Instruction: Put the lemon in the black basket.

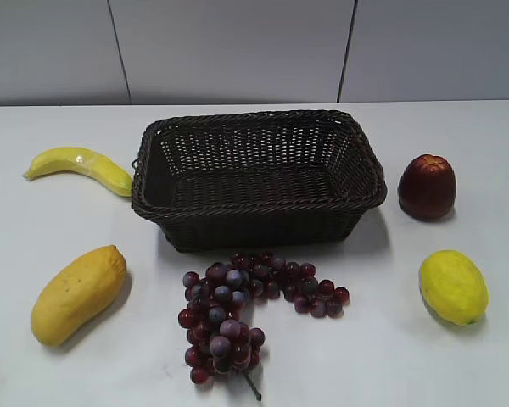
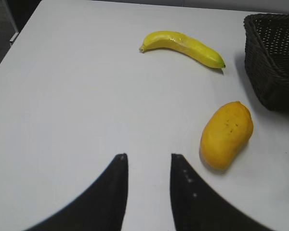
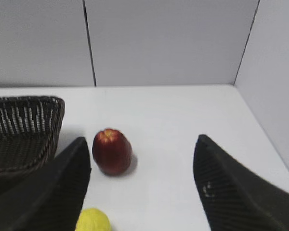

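The big dark woven wicker basket [image 1: 259,178] sits empty mid-table, at the back. The bright yellow dimpled lemon [image 1: 453,287] lies on the white table [image 1: 382,356] to the basket's right, in front of a dark red apple [image 1: 427,186]. In the right wrist view the right gripper [image 3: 142,185] hangs spread wide, nothing held, the lemon low between its fingers. The left gripper [image 2: 148,166] stands parted beside an orange-yellow mango [image 2: 227,134].

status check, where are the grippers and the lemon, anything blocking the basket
Left gripper open, empty, over bare table near the mango. Right gripper open wide, empty. Lemon on table, right of black basket. Nothing in the way.
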`<state>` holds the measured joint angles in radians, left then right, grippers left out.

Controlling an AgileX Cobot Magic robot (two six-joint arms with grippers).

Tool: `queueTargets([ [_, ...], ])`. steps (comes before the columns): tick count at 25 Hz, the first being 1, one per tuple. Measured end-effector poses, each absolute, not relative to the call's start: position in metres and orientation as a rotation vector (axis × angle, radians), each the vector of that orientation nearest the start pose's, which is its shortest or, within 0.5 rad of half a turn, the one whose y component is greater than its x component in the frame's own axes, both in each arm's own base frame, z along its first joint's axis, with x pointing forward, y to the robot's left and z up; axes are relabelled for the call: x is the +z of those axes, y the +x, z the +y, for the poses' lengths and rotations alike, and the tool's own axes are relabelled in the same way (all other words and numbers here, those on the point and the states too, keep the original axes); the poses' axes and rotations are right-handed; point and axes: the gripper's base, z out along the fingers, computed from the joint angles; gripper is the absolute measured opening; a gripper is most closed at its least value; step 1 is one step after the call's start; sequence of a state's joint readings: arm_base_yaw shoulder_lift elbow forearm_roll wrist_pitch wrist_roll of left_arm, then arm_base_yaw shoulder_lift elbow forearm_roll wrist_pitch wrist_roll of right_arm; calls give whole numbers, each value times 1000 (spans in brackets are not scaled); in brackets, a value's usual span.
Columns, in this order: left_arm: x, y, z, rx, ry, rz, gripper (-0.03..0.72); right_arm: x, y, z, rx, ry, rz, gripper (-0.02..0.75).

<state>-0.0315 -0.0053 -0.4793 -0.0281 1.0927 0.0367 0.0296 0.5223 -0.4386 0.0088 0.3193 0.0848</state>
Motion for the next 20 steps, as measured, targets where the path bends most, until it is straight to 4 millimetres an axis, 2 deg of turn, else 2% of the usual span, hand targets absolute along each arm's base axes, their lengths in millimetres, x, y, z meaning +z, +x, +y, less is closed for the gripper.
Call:
queueTargets([
  [6, 269, -5, -2, -31, 73, 2090, 238, 253, 175, 9, 133, 109, 2328, 649],
  [9, 269, -5, -2, -31, 73, 2090, 238, 231, 204, 16, 204, 84, 2556, 657],
  [12, 269, -5, -2, -31, 73, 2090, 238, 216, 230, 25, 315, 73, 2683, 658],
  [16, 269, -5, -2, -31, 73, 2090, 238, 192, 253, 27, 345, 76, 2790, 658],
  [20, 269, -5, -2, -31, 73, 2090, 238, 165, 264, 31, 347, 46, 2889, 658],
])
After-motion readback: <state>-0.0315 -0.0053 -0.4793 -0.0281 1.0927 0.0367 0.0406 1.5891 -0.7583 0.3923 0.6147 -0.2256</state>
